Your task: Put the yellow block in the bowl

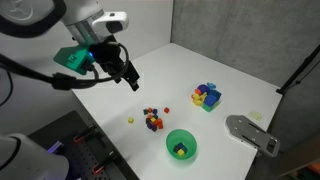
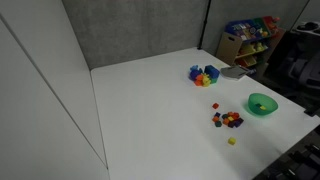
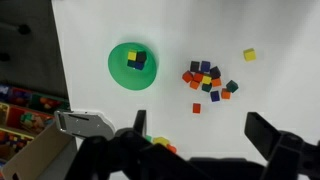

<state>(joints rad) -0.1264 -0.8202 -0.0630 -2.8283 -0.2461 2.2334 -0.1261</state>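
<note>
yellow block [image 3: 249, 55] looks light, hard and tiny; pinch opposite flat faces. gripper [image 3: 197, 125] hangs well above, jaws spread wide.

yellow block [image 2: 232, 141] lies outside green bowl [image 2: 262, 112]

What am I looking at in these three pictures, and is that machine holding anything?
It is a robot arm ending in a two-fingered gripper. Two pictures come from cameras set up around the table; the third from a camera on the wrist, looking down past the fingers. On the white table lie a green bowl with a few small yellow and dark blocks inside, a group of small coloured blocks, one lone yellow block, and a bigger multicoloured cluster. The gripper is open and holds nothing.
</note>
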